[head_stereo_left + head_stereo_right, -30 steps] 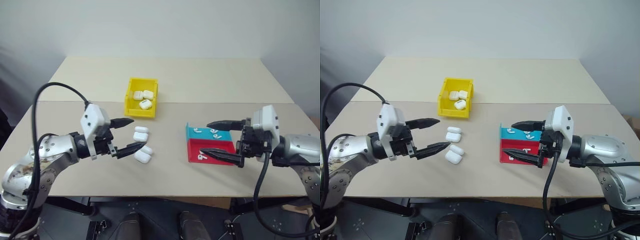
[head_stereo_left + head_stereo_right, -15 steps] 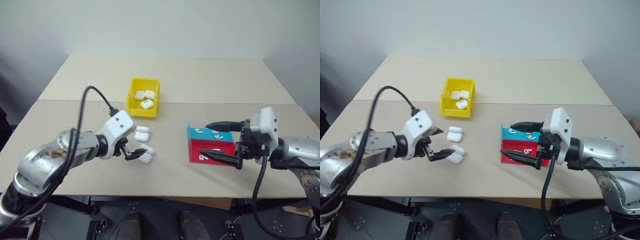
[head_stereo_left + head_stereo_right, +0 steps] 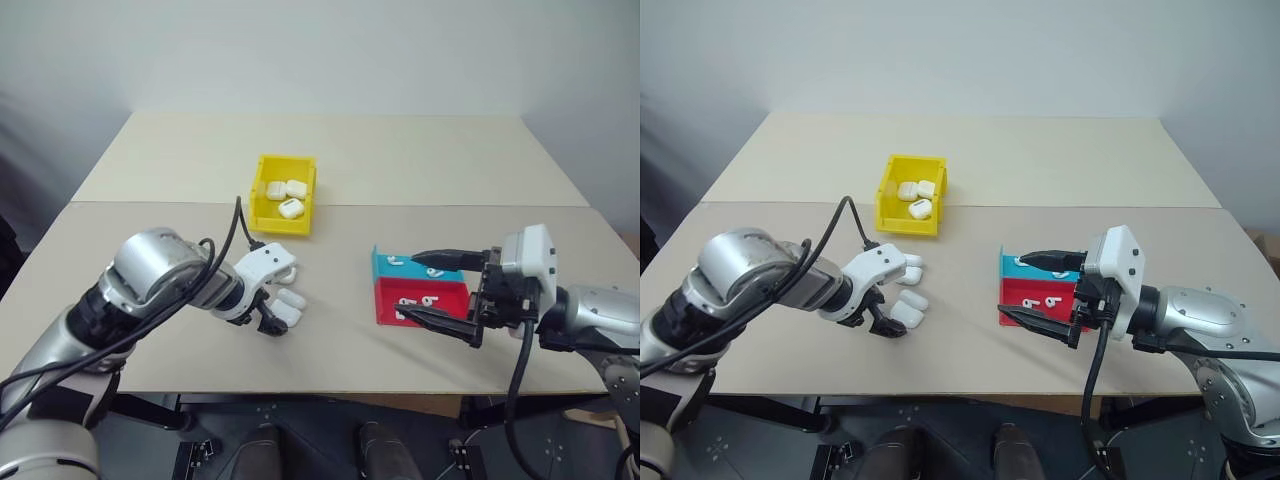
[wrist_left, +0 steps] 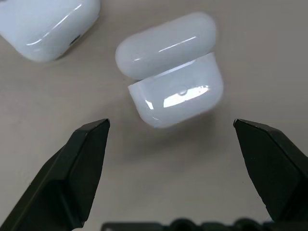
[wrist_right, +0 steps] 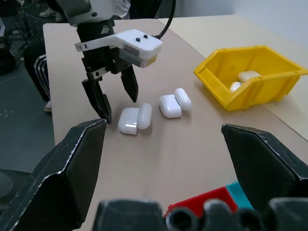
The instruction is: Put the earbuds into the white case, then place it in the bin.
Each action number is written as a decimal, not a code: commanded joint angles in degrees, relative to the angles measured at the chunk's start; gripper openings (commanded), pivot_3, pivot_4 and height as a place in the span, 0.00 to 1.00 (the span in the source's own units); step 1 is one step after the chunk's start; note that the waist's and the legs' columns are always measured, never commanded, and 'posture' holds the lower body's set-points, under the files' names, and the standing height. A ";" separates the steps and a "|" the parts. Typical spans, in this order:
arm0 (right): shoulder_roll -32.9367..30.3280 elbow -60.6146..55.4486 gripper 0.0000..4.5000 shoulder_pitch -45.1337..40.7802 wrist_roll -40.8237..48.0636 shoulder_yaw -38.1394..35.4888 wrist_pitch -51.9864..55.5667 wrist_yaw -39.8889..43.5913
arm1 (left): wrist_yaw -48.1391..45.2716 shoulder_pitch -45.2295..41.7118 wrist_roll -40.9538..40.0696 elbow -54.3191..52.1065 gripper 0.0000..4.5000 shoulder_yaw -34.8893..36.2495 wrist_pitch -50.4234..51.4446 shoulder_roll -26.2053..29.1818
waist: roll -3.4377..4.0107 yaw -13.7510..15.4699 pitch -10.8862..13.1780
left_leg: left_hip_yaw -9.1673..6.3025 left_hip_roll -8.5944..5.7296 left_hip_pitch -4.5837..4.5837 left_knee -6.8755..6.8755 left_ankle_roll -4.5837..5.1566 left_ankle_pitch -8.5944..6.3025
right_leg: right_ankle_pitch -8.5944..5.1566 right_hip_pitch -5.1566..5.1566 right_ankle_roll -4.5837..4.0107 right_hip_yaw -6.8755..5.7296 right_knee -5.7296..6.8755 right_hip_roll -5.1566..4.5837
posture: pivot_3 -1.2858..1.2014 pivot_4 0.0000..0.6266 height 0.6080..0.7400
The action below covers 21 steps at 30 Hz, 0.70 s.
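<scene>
Low and left of centre in the head views, the left gripper (image 3: 883, 322) points steeply down at the beige table (image 3: 180, 230), its two black fingers spread wide just short of the white case (image 4: 171, 89), not touching it. That stance suggests it is lining up to pinch the case across its short sides. The case lies open on its back just beside the fingers (image 5: 102, 103), lid hinged flat against the body, glossy and rounded, with a small indicator dot on the front. A second open case (image 5: 174, 103) lies just beyond it.

At the right, the right gripper (image 3: 440, 297) hovers level with jaws spread wide and empty, probably waiting over the shallow teal tray (image 3: 383, 264) and red tray (image 3: 390, 300) because the earbuds (image 3: 431, 300), tiny white stemmed pieces, lie loose there.

Toward the upper centre, the yellow bin (image 3: 887, 200) already holds three closed white cases (image 3: 915, 197).
</scene>
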 commanded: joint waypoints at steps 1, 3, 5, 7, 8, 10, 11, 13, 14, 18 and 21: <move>0.32 -2.33 0.99 0.24 1.04 -1.31 -0.87 -0.76 | 7.86 -3.18 -5.94 5.34 1.00 -0.42 0.19 -2.56 | 0.00 0.07 0.00 | 0.00 -0.01 0.00 0.00 0.00 0.00 | 0.00 0.00 0.00 0.00 0.00 -0.01 | 0.52 0.24 1.00; 0.41 -2.60 0.99 0.40 1.18 -1.42 -0.81 -1.16 | 11.80 -5.00 -10.04 8.19 1.00 -1.41 0.19 -3.13 | 0.00 0.07 0.00 | -0.01 -0.01 0.00 0.00 0.00 0.00 | 0.01 -0.01 -0.01 0.00 0.01 0.00 | 0.52 0.24 1.00; 0.50 -2.85 0.99 0.74 1.22 -1.66 -0.84 -1.43 | 16.12 -6.57 -15.49 10.60 1.00 -3.11 0.19 -3.21 | 0.00 0.07 0.00 | -0.01 -0.01 -0.01 0.00 0.00 0.00 | 0.01 -0.01 -0.01 0.00 0.01 0.00 | 0.52 0.24 1.00; 0.62 -3.01 0.99 1.10 1.15 -1.77 -0.95 -1.63 | 20.07 -7.44 -20.92 11.85 1.00 -4.45 0.19 -3.31 | 0.00 0.03 0.00 | -0.01 -0.02 0.00 0.00 0.00 0.00 | 0.02 0.00 -0.03 0.00 0.01 -0.01 | 0.52 0.24 1.00; 0.67 -3.06 0.99 1.25 1.13 -1.77 -1.02 -1.71 | 22.72 -7.84 -23.79 13.06 1.00 -4.90 0.19 -3.60 | 0.00 0.00 0.00 | -0.01 -0.02 -0.01 0.00 0.00 0.00 | 0.02 -0.01 -0.03 0.00 0.01 -0.02 | 0.52 0.24 1.00; 0.80 -3.18 0.99 1.42 1.02 -1.67 -1.17 -1.88 | 27.61 -8.31 -27.65 15.61 1.00 -4.68 0.19 -4.80 | 0.00 0.01 0.00 | -0.01 -0.02 0.00 0.00 0.00 0.00 | 0.04 -0.01 -0.06 0.02 0.01 -0.02 | 0.52 0.24 1.00; 0.89 -3.23 0.99 1.43 0.98 -1.61 -1.20 -1.99 | 30.45 -8.89 -29.88 18.12 1.00 -4.97 0.19 -5.49 | 0.00 0.05 0.00 | -0.01 -0.02 0.00 0.00 0.00 0.00 | 0.04 -0.01 -0.06 0.02 0.04 -0.02 | 0.52 0.24 1.00; 0.93 -3.20 0.99 1.48 0.89 -1.58 -1.30 -2.09 | 36.38 -9.70 -33.93 22.45 1.00 -5.14 0.19 -7.01 | 0.00 0.20 0.00 | -0.02 -0.03 0.03 0.02 -0.01 0.00 | 0.04 0.02 -0.06 0.01 0.06 -0.02 | 0.52 0.24 1.00; 0.94 -3.22 0.99 1.46 0.85 -1.52 -1.33 -2.17 | 38.86 -10.00 -36.06 23.82 1.00 -5.31 0.19 -7.35 | 0.00 0.25 0.00 | -0.03 -0.04 0.04 0.03 -0.01 0.01 | 0.04 0.04 -0.05 0.00 0.06 -0.02 | 0.52 0.24 1.00; 0.99 -3.12 0.99 1.64 0.82 -1.80 -1.47 -2.14 | 46.61 -10.07 -42.84 24.87 1.00 -5.90 0.19 -8.23 | 0.00 0.24 -0.01 | -0.04 -0.06 0.06 0.02 -0.01 0.01 | 0.04 0.06 -0.06 0.00 0.05 -0.04 | 0.52 0.24 1.00; 1.06 -3.10 0.99 1.60 0.79 -1.74 -1.49 -2.23 | 51.65 -10.00 -46.41 26.44 1.00 -5.80 0.19 -9.12 | 0.00 0.27 -0.01 | -0.03 -0.08 0.06 0.02 -0.02 0.01 | 0.08 0.06 -0.12 0.00 0.05 -0.05 | 0.52 0.24 1.00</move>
